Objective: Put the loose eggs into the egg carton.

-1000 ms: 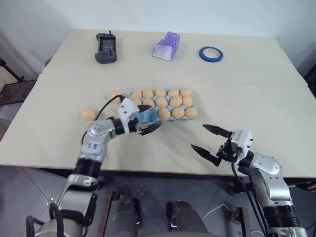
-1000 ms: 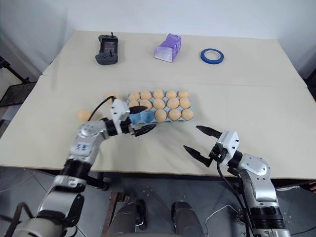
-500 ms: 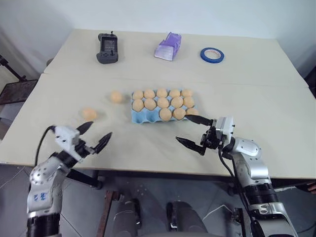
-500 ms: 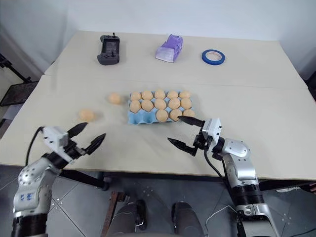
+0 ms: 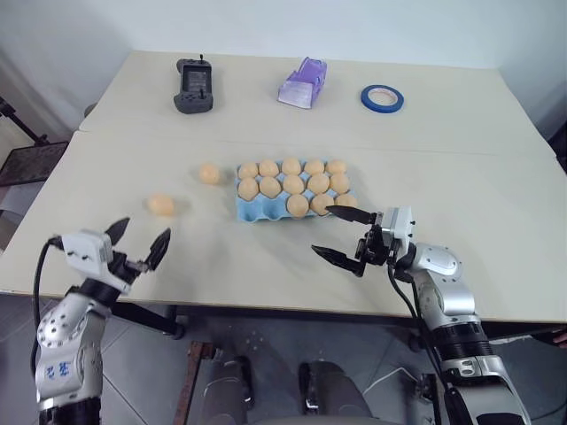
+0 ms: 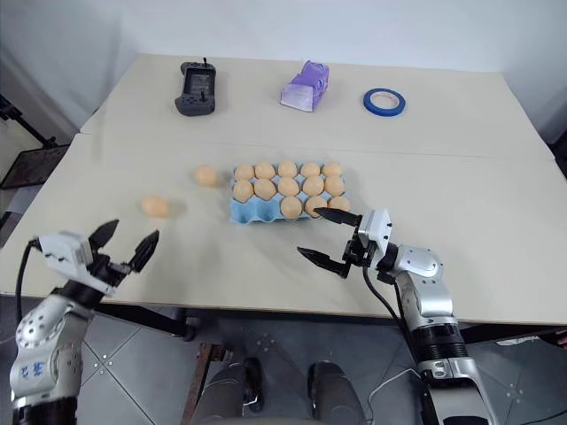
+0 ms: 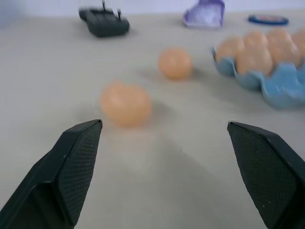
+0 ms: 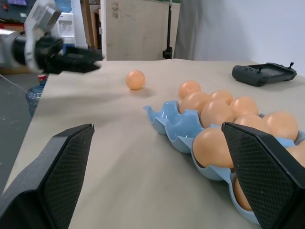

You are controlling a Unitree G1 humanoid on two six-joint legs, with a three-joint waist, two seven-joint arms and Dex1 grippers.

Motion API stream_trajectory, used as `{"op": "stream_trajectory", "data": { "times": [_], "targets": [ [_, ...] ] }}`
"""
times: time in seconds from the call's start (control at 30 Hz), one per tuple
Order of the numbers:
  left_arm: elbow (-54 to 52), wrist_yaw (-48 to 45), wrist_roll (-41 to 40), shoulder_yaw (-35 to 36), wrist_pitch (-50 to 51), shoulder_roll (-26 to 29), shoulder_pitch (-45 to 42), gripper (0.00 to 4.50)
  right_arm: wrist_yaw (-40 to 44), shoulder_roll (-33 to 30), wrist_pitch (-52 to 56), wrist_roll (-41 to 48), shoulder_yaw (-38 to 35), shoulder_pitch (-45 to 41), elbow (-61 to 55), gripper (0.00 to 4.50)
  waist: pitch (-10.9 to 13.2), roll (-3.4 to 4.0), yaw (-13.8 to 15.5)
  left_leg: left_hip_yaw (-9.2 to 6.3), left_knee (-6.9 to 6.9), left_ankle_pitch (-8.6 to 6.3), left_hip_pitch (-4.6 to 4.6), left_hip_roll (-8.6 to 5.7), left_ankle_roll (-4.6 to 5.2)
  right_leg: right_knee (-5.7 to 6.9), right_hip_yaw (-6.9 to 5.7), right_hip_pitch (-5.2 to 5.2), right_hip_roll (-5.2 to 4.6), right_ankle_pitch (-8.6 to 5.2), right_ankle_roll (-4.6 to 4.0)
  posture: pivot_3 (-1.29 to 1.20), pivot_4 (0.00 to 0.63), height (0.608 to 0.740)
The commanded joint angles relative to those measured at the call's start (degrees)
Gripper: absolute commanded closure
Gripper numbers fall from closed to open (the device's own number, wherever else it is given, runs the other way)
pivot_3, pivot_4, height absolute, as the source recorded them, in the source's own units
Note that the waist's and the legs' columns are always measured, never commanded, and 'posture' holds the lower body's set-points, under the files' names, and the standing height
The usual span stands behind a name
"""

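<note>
**Two eggs waiting to the left of a nearly full carton**

The egg carton [image 5: 292,189] is sitting in the middle of the table [image 5: 496,177], its light blue tray carrying eggs in the far row, the middle row and the right part of the near row, while the cups at its near left are showing bare blue. Two loose eggs are lying on the table to its left: one egg [image 5: 209,173] just beside the carton's far left corner, the other egg [image 5: 160,204] farther left and nearer the edge.

The left gripper [image 5: 137,244] is hovering at the near left edge of the table, fingers spread wide and holding nothing, pointing toward the farther-left egg, which looks like a line-up for a pick. The right gripper [image 5: 341,235] is hanging just near of the carton's near right corner, also spread wide and empty, apparently standing by.

Along the far side, a black handheld controller [image 5: 191,86], a lilac plastic object [image 5: 299,81] and a roll of blue tape [image 5: 382,96] are lying well apart from the work.
</note>
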Motion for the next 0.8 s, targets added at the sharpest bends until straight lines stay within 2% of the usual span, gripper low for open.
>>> {"op": "stream_trajectory", "data": {
  "times": [0.03, 0.3, 0.47, 0.57, 0.77, 0.8],
  "targets": [
    [4.66, 3.04, 2.99, -1.67, 1.61, 1.73, -5.52, 0.02, 0.18, -0.09, -0.96, 0.24, -0.43, -0.99, -0.44, 0.00, 0.00, 0.00, -0.02, 0.01, 0.00, 0.00, 0.00, -0.01, 0.00, 0.00, 0.01, 0.00, 0.01, 0.01, 0.01, 0.00, 0.150, 0.740],
    [21.26, 7.17, 7.04, -4.92, 0.10, 0.83, -19.04, 0.02, -1.44, 0.72, -0.96, -0.18, -0.35, -0.93, -0.85, 0.00, 0.00, -0.04, -0.02, 0.11, 0.02, 0.05, -0.02, 0.02, -0.01, 0.06, 0.04, -0.08, 0.14, 0.03, 0.09, 0.00, 0.150, 0.740],
    [24.74, 5.83, 8.09, -7.37, 0.80, 0.43, -20.57, 0.02, -2.67, 1.03, -0.59, -0.07, -0.30, 0.29, -2.42, 0.00, 0.01, -0.04, 0.03, 0.11, 0.10, 0.08, -0.02, 0.03, -0.06, 0.17, 0.05, -0.10, 0.17, 0.04, 0.10, 0.00, 0.150, 0.740],
    [24.37, 5.19, 7.13, -7.15, 1.10, 0.42, -19.72, 0.60, -3.02, 0.81, -0.30, -0.01, -0.28, 0.98, -3.16, 0.00, 0.00, -0.04, -0.01, 0.13, 0.11, 0.08, -0.01, 0.03, -0.06, 0.19, 0.06, -0.09, 0.16, 0.04, 0.11, 0.00, 0.150, 0.740],
    [23.15, 3.48, 6.59, -7.56, 1.26, 0.47, -17.65, 2.36, -3.44, 0.77, -0.04, -0.01, -0.24, 1.42, -3.68, 0.00, 0.00, -0.05, 0.08, 0.09, 0.12, 0.09, 0.00, 0.05, -0.09, 0.24, 0.04, -0.09, 0.17, 0.04, 0.10, 0.00, 0.150, 0.740],
    [22.92, 3.15, 6.68, -7.67, 0.73, 0.56, -17.56, 2.36, -3.48, 0.76, -0.02, 0.00, -0.25, 1.45, -3.73, 0.00, 0.00, -0.05, 0.08, 0.09, 0.14, 0.09, 0.00, 0.03, -0.09, 0.24, 0.04, -0.09, 0.15, 0.04, 0.10, 0.00, 0.150, 0.740]
  ]
}}
